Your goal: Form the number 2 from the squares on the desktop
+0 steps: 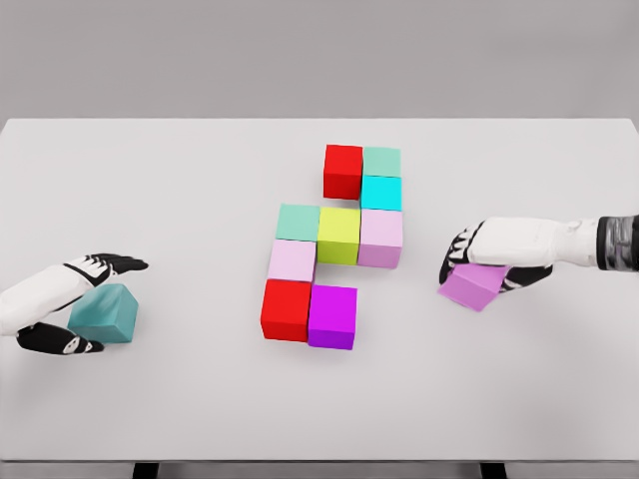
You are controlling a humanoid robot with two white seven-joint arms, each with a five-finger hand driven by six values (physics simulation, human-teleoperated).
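While the left robot hand [75, 304] is open around a teal cube [104, 313], the right robot hand [494, 257] grips a tilted violet cube [470, 286]. No writing shows on either.

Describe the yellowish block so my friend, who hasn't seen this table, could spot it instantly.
Start at the cluster of coloured blocks in the middle of the white table. The yellow-green block sits at its centre, between a mint block and a pale pink block. It is the only yellowish one.

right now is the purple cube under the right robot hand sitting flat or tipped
Tipped. The purple cube is rotated so one corner points down toward the white table, with the right robot hand curled over its top.
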